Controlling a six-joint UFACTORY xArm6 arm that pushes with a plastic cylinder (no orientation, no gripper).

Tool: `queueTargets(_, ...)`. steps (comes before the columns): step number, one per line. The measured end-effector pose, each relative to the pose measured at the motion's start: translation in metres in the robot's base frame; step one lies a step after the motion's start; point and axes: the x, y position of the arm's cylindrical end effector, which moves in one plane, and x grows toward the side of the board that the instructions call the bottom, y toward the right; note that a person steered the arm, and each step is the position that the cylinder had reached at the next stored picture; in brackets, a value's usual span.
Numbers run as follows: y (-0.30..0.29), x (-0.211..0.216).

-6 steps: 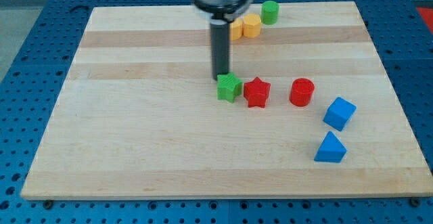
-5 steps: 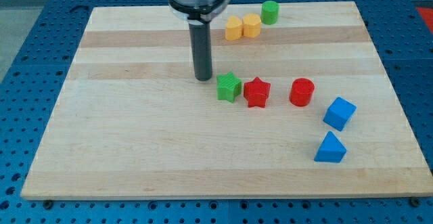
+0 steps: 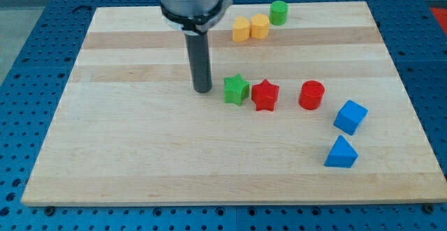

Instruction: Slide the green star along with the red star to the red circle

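One upright rod, my tip just left of green star, touching nothing.

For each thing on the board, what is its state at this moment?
my tip: on the board, left of the green star, apart from it
green star: beside the red star
red star: apart from the red circle
red circle: alone
yellow blocks: two, side by side
green cylinder: upright
blue blocks: two, apart
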Motion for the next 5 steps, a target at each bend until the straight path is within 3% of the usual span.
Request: queueTargets(5,0.135,0.031)
